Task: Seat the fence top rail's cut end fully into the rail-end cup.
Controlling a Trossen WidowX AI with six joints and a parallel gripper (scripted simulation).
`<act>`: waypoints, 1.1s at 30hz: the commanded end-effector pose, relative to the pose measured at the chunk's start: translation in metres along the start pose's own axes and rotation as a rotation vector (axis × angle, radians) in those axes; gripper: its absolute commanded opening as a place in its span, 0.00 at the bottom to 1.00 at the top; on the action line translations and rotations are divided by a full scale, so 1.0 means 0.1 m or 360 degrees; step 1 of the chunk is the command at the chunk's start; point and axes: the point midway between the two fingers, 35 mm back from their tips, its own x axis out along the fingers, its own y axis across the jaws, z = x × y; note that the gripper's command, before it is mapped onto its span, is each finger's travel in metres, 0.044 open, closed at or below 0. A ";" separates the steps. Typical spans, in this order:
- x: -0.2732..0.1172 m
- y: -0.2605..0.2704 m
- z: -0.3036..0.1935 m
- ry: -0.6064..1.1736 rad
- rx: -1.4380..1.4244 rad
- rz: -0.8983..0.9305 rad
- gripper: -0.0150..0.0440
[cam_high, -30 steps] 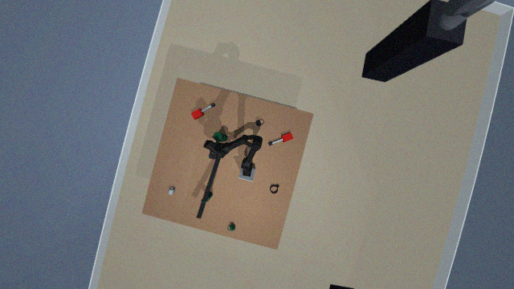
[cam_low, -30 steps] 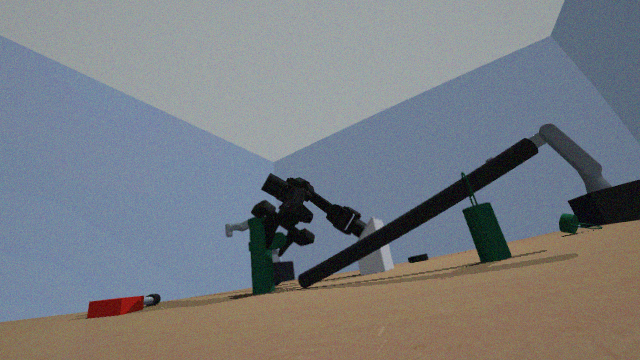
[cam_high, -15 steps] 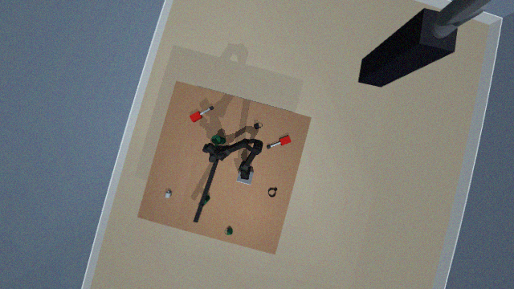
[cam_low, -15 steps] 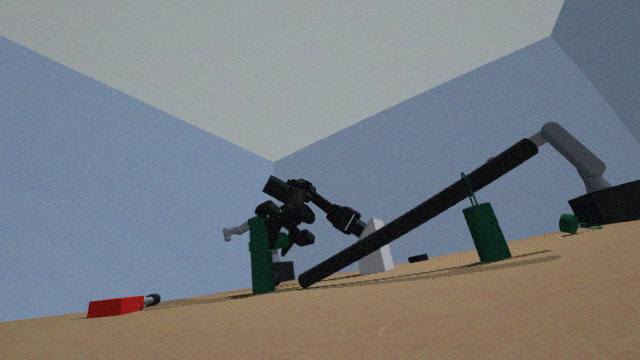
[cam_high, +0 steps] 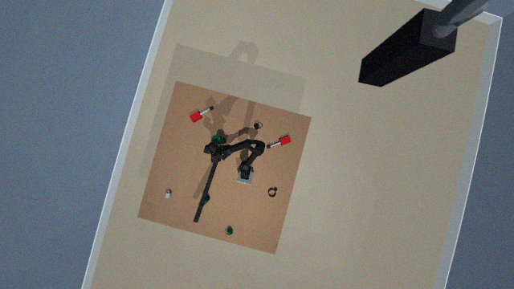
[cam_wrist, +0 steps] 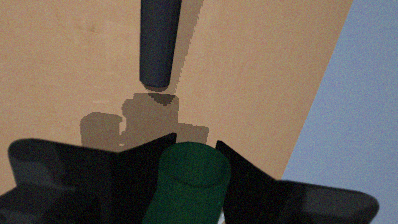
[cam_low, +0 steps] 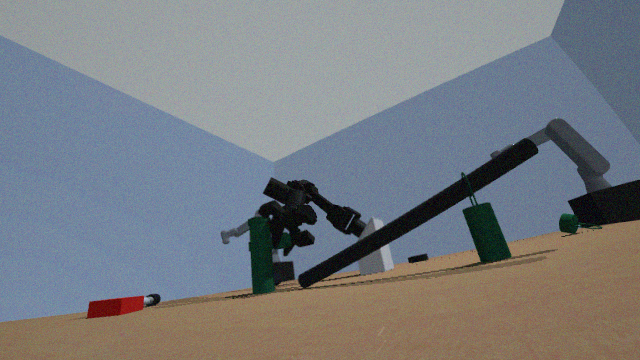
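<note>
The black rail (cam_high: 206,186) (cam_low: 420,207) (cam_wrist: 160,45) slants through the wire loop (cam_low: 469,187) above the smaller green post (cam_low: 487,232). Its high end sticks out beyond the loop; its low end is near the table, outside the cup. The big green post (cam_low: 261,260) stands upright left of that low end. My gripper (cam_low: 286,243) (cam_wrist: 196,141) is shut on the green rail-end cup (cam_wrist: 192,175), beside the upper part of the post. In the wrist view the cup's mouth faces up the picture, and the rail's end is apart from it. The brace band is too dark to make out.
Two red-handled tools (cam_high: 195,116) (cam_high: 285,140) lie on the wooden table top (cam_high: 249,209). A loose green cap (cam_high: 229,230) (cam_low: 568,223) and a small silver piece (cam_high: 168,194) lie near its edges. A pale base (cam_low: 377,257) stands behind the rail.
</note>
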 end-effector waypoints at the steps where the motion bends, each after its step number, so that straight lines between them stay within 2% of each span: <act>1: -0.02 0.05 0.00 -0.0031 -0.0054 0.0003 0.25; 32: -0.03 0.05 0.00 -0.0045 -0.0087 0.0000 0.25; 33: -0.03 0.05 0.00 -0.0045 -0.0087 0.0000 0.30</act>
